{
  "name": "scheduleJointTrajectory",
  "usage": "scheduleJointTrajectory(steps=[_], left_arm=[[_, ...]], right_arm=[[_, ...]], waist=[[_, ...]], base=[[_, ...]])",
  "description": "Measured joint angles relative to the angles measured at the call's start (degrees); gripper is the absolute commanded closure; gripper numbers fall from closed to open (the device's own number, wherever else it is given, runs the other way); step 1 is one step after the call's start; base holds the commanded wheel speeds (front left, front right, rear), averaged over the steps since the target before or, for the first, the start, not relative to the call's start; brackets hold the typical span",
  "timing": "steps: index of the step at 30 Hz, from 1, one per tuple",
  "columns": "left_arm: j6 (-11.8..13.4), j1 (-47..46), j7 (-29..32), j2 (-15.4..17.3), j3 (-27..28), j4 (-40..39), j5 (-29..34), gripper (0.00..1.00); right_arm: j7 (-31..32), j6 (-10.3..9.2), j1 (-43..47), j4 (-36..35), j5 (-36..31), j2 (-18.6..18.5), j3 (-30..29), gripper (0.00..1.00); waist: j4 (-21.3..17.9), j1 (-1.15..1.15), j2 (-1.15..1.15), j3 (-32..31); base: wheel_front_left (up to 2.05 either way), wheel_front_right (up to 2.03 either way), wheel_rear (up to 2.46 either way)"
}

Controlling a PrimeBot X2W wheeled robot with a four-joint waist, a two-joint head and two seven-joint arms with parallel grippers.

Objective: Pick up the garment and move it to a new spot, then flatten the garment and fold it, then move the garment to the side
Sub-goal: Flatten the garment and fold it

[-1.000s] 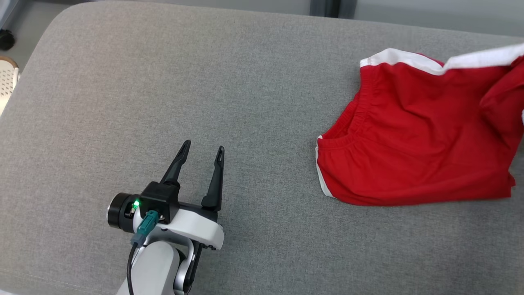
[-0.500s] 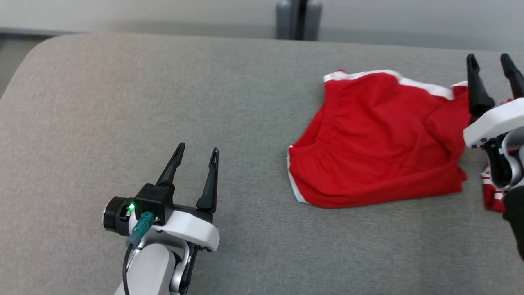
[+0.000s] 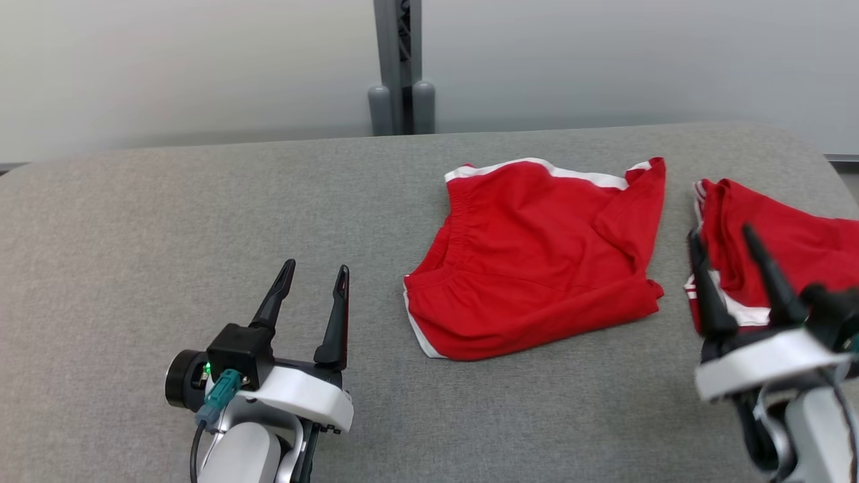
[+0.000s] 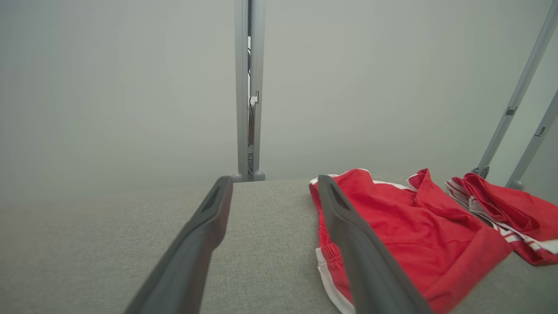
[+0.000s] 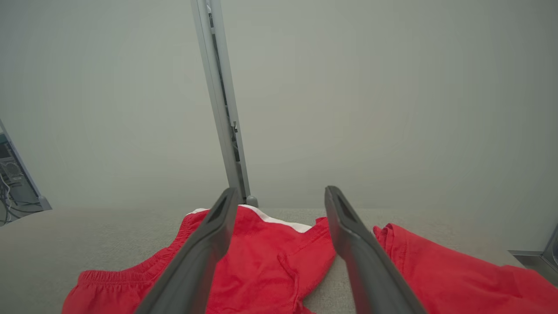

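Note:
A folded pair of red shorts with white trim, the garment (image 3: 537, 258) (image 4: 405, 226) (image 5: 244, 266), lies on the grey padded table (image 3: 134, 221) right of centre. My left gripper (image 3: 313, 275) stands open at the lower left, well clear of the shorts, nothing between its fingers (image 4: 196, 244). At the lower right my right gripper (image 3: 719, 235) is open too, fingers (image 5: 348, 244) apart and empty, just in front of a second red garment (image 3: 785, 241) (image 4: 505, 209) (image 5: 457, 270) that lies at the table's right end.
A grey upright post (image 3: 401, 67) (image 4: 248, 87) (image 5: 222, 109) rises behind the table's far edge before a pale wall. Slanted metal struts (image 4: 518, 96) stand at the right. The table's left half is bare grey fabric.
The head camera has tilted up and swung, so the wall and the second garment show. My right gripper has come into view, drawn back from the shorts with open fingers. The left gripper rose a little and shifted.

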Motion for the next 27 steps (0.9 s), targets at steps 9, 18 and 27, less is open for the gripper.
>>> scheduleJointTrajectory(steps=[9, 18, 27], left_arm=[[0.49, 0.78, 0.0, 0.03, 1.52, 0.14, -0.99, 0.0], [0.31, 1.02, 0.0, 0.02, 2.75, 0.92, -0.62, 0.0], [-1.64, -1.06, -0.01, -0.01, -0.69, 10.45, -2.0, 0.0]], right_arm=[[0.01, 0.0, 8.88, -4.87, -5.15, 5.08, -0.55, 0.0], [0.01, 0.0, 8.99, -5.34, -5.8, 6.83, -1.1, 0.0], [0.01, 0.0, 8.14, -5.37, -6.16, 7.1, -0.62, 0.0]], waist=[[-1.62, 0.0, 0.0, 0.18], [-0.77, 0.0, 0.0, 0.48], [-0.84, 0.0, 0.0, 2.44]], base=[[0.0, 0.0, 0.0], [0.0, 0.0, 0.0], [0.0, 0.0, 0.0]])
